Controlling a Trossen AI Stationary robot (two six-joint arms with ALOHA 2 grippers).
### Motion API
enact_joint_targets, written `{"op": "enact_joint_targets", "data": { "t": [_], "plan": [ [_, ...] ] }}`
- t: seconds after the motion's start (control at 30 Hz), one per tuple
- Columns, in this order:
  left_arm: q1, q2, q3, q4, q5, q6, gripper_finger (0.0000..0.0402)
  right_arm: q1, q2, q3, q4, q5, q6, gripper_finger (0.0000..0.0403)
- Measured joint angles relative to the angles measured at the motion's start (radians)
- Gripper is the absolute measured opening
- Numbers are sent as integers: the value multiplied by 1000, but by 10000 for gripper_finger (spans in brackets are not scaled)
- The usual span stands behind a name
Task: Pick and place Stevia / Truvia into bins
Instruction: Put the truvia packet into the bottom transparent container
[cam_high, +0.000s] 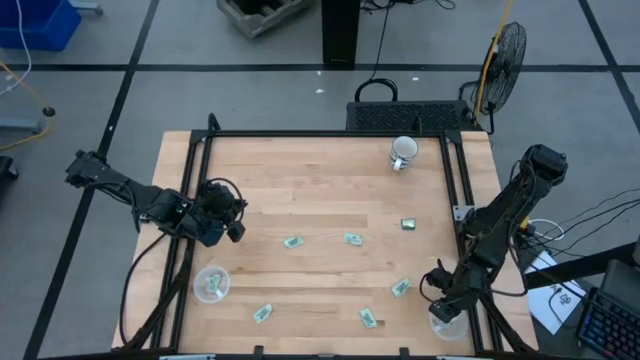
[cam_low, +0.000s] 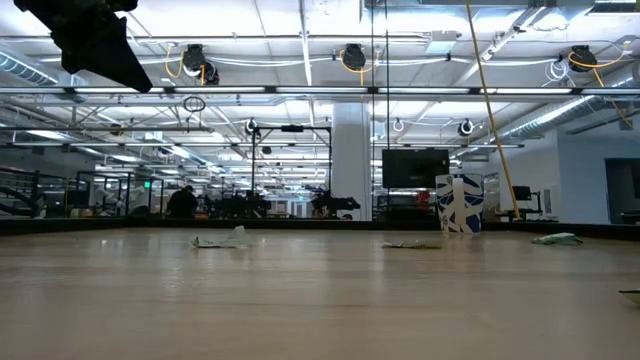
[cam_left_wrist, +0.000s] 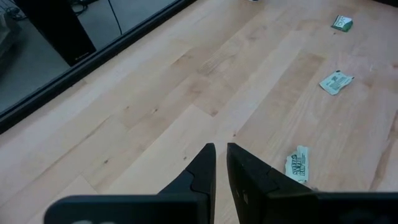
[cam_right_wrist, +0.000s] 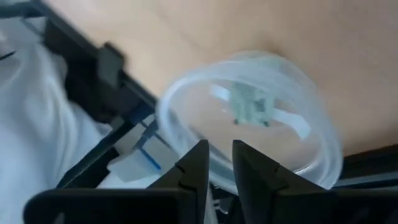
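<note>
Right under my right end effector (cam_right_wrist: 219, 163), its fingers pressed nearly together on nothing, sits a clear bin (cam_right_wrist: 249, 118) with one packet (cam_right_wrist: 250, 106) inside, at the counter's near right corner. Moving off carelessly could tip it. My left end effector (cam_left_wrist: 220, 163), also nearly closed, waits by the left edge.

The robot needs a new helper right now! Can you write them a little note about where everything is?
Left gripper: nearly shut, empty, above the table's left side near a sachet.
Right gripper: nearly shut, empty, over the right cup.
Done: one packet lies in the right cup.
Left: six sachets on the table, such as one near the left cup, which also holds a packet.
</note>
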Motion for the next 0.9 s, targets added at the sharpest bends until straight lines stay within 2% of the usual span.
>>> {"op": "enact_joint_targets", "data": {
  "t": [0.1, 0.3, 0.43, 0.6, 0.73, 0.9],
  "plan": [
    [0, 0, 0, 0, 0, 0, 47, 0, -63, 0, 1, 138, -76, 64],
    [0, 0, 0, 0, -4, 1, 47, -7, -208, 0, -43, 460, -390, 48],
    [0, 0, 0, 0, -4, 1, 47, -39, -280, 0, -176, 694, -553, 45],
    [0, 0, 0, 0, -14, 5, 47, -118, -317, 0, -445, 926, -581, 46],
    [0, 0, 0, 1, -21, 5, 47, -206, -310, -23, -544, 992, -620, 46],
    [0, 0, 0, 1, -28, 5, 47, -318, -307, -159, -404, 915, -757, 54]
  ]
}}
